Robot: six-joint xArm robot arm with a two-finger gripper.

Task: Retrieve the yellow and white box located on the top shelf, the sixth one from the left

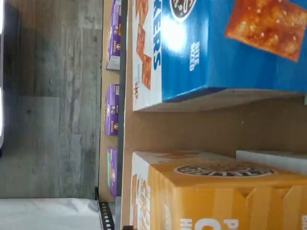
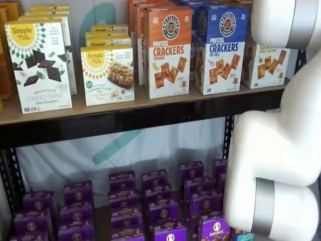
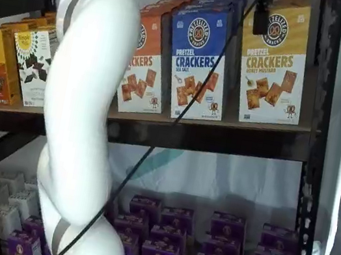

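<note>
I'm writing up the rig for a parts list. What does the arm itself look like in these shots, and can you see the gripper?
The arm is made of fat, rounded, glossy white segments, with grey metallic bands at the joints. A thin black cable runs slantwise along it in a shelf view. At that view's top edge only a small black piece shows; whether it belongs to the gripper is unclear.

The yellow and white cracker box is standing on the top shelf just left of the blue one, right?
Not quite: the yellow and white box stands on the top shelf just right of the blue box, not left. A shelf view shows it at the row's right end; the orange box is the one left of the blue.
</note>
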